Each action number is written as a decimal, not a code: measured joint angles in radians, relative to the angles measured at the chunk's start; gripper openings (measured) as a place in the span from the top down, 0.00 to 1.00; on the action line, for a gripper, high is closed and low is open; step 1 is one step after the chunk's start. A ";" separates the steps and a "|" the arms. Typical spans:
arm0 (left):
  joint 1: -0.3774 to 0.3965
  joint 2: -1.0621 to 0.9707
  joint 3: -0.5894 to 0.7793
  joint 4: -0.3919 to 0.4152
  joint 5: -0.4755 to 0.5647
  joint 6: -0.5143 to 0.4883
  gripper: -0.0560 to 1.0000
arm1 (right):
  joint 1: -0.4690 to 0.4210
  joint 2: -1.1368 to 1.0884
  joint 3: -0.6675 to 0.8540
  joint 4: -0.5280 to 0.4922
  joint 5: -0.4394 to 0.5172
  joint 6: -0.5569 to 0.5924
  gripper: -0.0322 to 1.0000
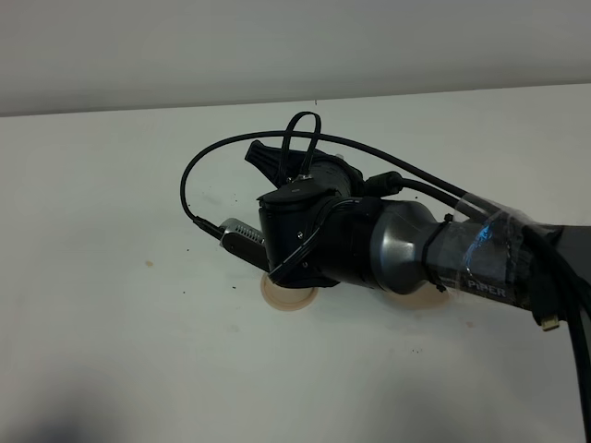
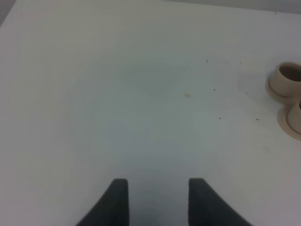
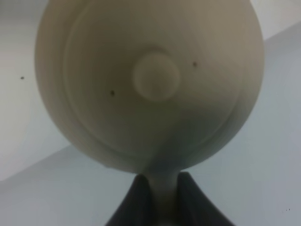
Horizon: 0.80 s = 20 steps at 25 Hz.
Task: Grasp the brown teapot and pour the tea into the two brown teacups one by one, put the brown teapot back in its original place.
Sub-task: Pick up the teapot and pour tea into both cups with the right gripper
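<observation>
The brown teapot [image 3: 150, 80] fills the right wrist view, seen from above with its lid knob [image 3: 155, 76] in the middle. My right gripper [image 3: 163, 182] is shut on its loop handle [image 3: 164, 188], which sits between the two dark fingers. I cannot tell whether the pot is resting or lifted. In the exterior high view my right arm [image 1: 406, 245] hides the teapot and the gripper. The two brown teacups [image 2: 288, 76] [image 2: 297, 113] stand on their saucers at the edge of the left wrist view. My left gripper [image 2: 157, 200] is open and empty over bare table, well away from the cups.
A tan round rim [image 1: 289, 297] peeks out under my right wrist in the exterior high view; I cannot tell if it is a saucer or the plate. The white table [image 1: 111, 277] runs back to a grey wall. Black cables [image 1: 231, 148] loop above the wrist.
</observation>
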 joint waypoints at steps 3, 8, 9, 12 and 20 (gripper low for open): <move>0.000 0.000 0.000 0.000 0.000 0.000 0.64 | 0.000 0.000 0.000 0.000 -0.001 -0.003 0.86; 0.000 0.000 0.000 0.000 0.000 0.000 0.64 | 0.000 0.000 0.000 0.000 -0.003 -0.005 0.86; 0.000 0.000 0.000 0.000 0.000 0.000 0.64 | 0.000 0.000 0.000 0.000 -0.003 -0.009 0.86; 0.000 0.000 0.000 0.000 0.000 0.000 0.64 | 0.000 0.000 0.000 0.000 -0.003 -0.011 0.86; 0.000 0.000 0.000 0.000 0.000 0.000 0.64 | 0.000 0.000 0.000 0.000 -0.004 -0.013 0.86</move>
